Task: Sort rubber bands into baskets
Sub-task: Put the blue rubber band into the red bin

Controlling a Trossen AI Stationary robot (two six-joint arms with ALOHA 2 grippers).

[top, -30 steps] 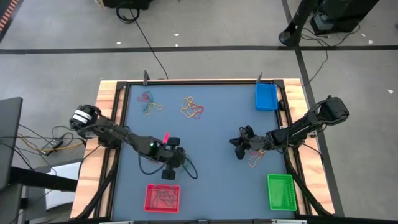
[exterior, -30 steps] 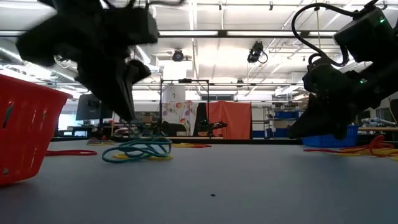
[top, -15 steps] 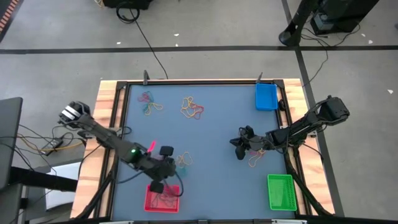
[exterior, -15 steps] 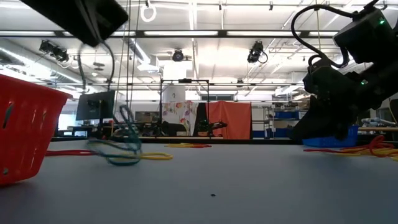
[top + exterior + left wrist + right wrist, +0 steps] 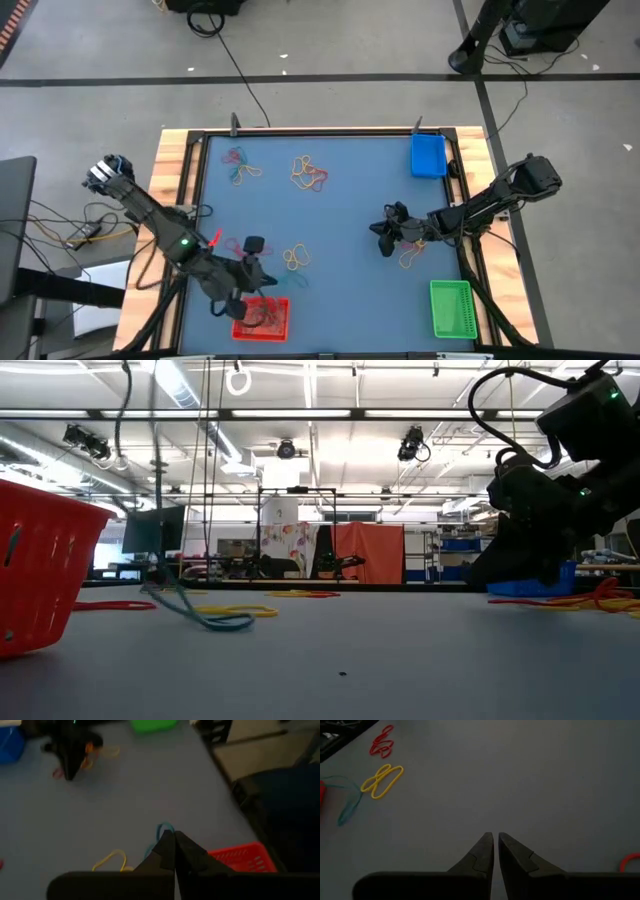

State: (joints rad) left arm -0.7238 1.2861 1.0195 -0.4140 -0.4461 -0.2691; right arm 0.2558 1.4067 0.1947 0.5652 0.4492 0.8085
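Rubber bands lie scattered over the desk [image 5: 340, 215] in the high view: a pink and green cluster [image 5: 238, 166] near the far left corner, an orange and yellow cluster [image 5: 309, 172] beside it toward the middle of the far edge, a yellow band [image 5: 295, 258] near the middle of the near half, and a yellow and orange heap [image 5: 411, 258] near the right edge. The blue basket [image 5: 428, 155] sits at the far right corner, the green basket [image 5: 451, 306] at the near right corner, and the red basket [image 5: 262, 317] at the near edge toward the left, with bands inside it. The left gripper [image 5: 247, 290] hangs at the far rim of the red basket. The right gripper [image 5: 385, 233] rests low beside the heap near the right edge.

In the low view, the red basket [image 5: 35, 565] stands at the left, and a teal band [image 5: 205, 617] trails up off the desk beside it. Yellow bands [image 5: 240, 610] lie flat behind.

In the left wrist view, the left gripper [image 5: 174, 845] has its jaws pressed together, with a teal band [image 5: 162, 829] looping out right at the tips; whether it is pinched cannot be told. The red basket [image 5: 242, 857] lies just beside them.

In the right wrist view, the right gripper [image 5: 495, 842] has its jaws nearly together with a thin gap, holding nothing visible, over bare desk. Yellow bands [image 5: 382, 781], red bands [image 5: 381, 742] and a teal band [image 5: 347, 802] lie well apart from it.
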